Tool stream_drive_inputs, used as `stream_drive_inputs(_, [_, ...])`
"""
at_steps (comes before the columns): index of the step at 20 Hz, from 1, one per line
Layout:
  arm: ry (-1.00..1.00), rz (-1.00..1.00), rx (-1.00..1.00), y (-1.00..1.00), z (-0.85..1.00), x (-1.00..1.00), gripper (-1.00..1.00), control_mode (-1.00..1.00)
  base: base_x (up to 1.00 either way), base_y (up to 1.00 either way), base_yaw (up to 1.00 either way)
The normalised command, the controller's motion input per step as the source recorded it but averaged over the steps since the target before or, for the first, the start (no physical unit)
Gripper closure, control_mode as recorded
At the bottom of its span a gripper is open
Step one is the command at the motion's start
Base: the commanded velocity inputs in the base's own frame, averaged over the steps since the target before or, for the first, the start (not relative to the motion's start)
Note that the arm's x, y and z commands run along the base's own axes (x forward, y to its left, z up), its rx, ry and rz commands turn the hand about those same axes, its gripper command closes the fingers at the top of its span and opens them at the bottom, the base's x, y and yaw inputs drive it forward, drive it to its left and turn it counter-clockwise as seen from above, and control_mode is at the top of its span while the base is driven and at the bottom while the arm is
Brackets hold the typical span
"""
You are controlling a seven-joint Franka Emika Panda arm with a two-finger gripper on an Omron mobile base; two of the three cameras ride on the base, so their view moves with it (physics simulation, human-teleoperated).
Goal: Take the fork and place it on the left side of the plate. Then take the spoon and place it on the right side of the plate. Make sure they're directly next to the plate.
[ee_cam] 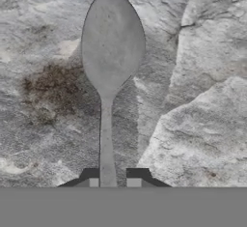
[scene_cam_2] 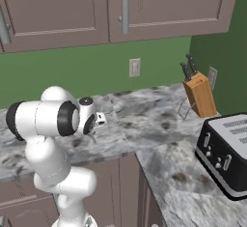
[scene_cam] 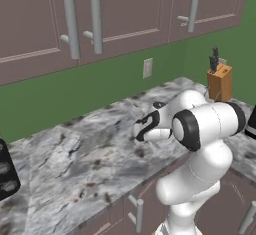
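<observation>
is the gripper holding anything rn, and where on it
The gripper has its fingertips closed on either side of the spoon at the handle, well below the bowl. The spoon looks gripped, lying over the marble counter.

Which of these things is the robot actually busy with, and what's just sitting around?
Part of the job:
spoon, its handle between the fingers

Just lying about:
knife block
toaster
wall outlet
marble counter
</observation>
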Motion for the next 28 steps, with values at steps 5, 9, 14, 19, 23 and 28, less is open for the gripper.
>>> stream_drive_inputs(5, [-0.14,0.0,0.0,0.0,0.28,-0.25,1.0,-1.0,0.0,0.0,0.0])
stream_drive_inputs(9, [-0.11,0.0,0.0,0.0,0.43,-0.23,1.0,-1.0,0.0,0.0,0.0])
stream_drive_inputs(14, [-0.09,0.0,0.0,-0.06,0.65,-0.14,1.0,-1.0,0.0,0.0,0.0])
stream_drive_inputs(19, [-0.02,0.0,0.0,-0.23,0.7,-0.18,1.0,-1.0,0.0,0.0,0.0])
stream_drive_inputs(23, [0.0,-0.01,0.0,-0.31,0.58,-0.29,1.0,-1.0,0.0,0.0,0.0])
stream_drive_inputs(28, [0.0,0.0,0.0,-0.21,0.65,-0.35,1.0,-1.0,0.0,0.0,0.0])
